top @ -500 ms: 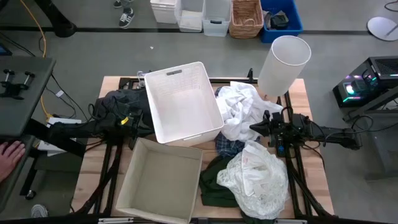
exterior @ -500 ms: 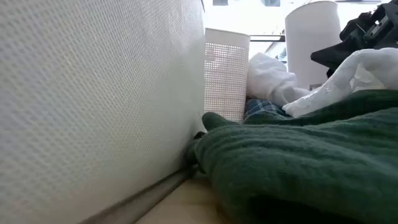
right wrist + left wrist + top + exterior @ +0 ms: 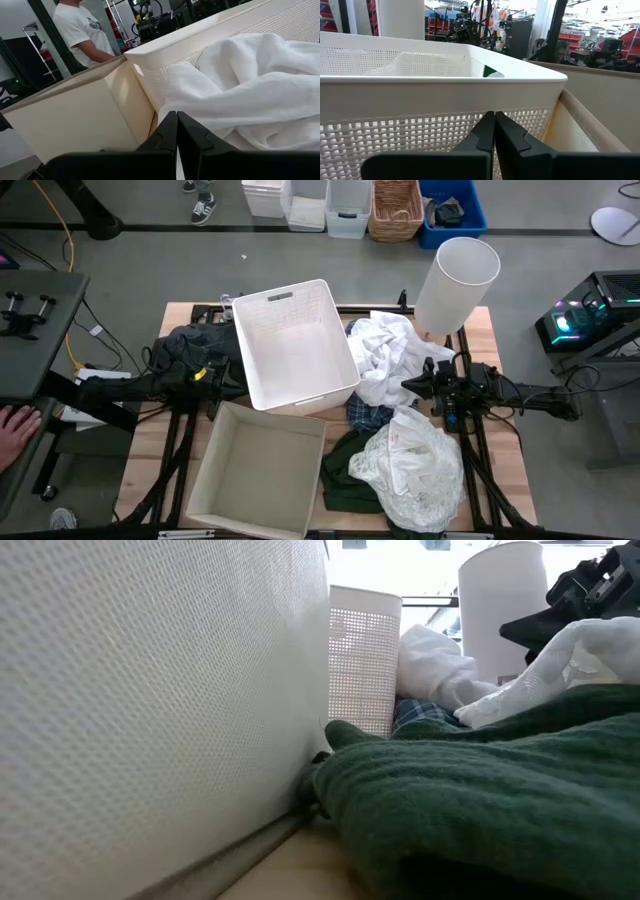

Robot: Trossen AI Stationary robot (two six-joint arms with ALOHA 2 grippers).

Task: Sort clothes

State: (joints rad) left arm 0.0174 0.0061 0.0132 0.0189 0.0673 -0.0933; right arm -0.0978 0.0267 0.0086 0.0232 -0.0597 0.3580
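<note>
No change since half a second ago: both arms stay parked, left gripper fingers pressed together, empty, facing the rigid white slotted plastic basket; right gripper likewise closed, tips at the crumpled white garment, so sorting has not begun. Count: two white garments, second beside the right fingers; one dark green garment, one blue plaid shirt, one black heap beside the left fingers; one beige open box, one white cylindrical lampshade.

No legible text or labels.
</note>
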